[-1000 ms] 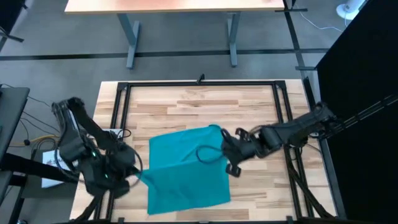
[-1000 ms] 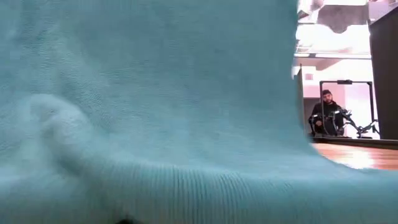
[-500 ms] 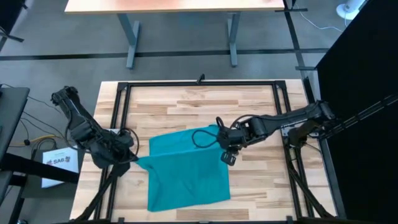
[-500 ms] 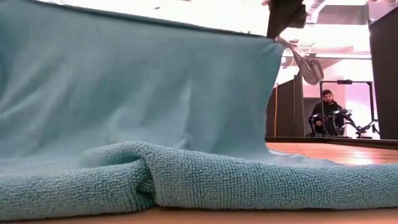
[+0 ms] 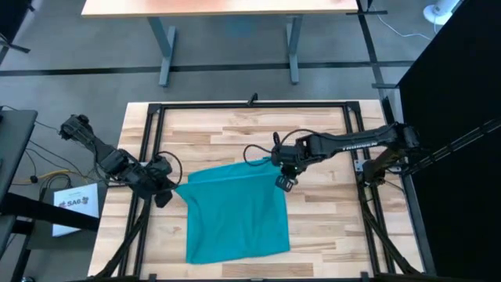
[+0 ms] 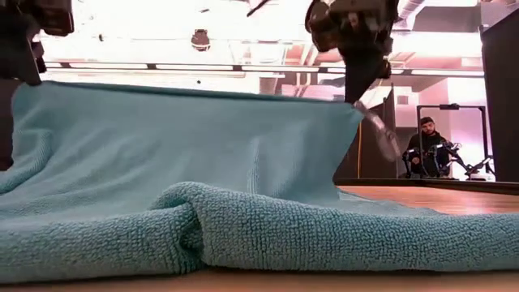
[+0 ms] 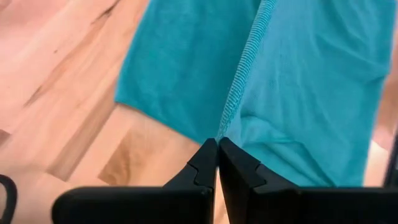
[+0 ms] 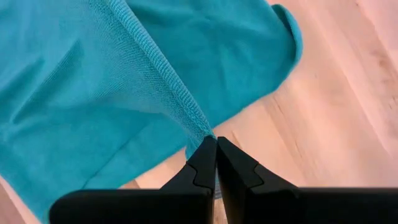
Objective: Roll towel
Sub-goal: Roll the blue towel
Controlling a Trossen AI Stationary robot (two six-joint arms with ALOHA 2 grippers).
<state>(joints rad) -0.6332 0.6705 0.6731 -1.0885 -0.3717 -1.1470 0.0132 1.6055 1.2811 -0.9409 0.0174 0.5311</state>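
Towel (image 5: 235,215) runs near-to-far; left end effector (image 5: 174,188) and right end effector (image 5: 279,167) pinch its far corners.

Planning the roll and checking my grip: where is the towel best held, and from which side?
At the two far corners of the towel, along its hemmed edge, each tool coming from its own side. The left tool and right tool already pinch them, lifting that edge taut.

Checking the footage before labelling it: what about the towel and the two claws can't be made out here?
- Table under the towel: hidden by cloth, high view.
- Left claw: cropped by the edge, low view.
- Right claw: the pinched corner is hidden between its fingers, right wrist view.
- Towel's near edge: cut off, low view.
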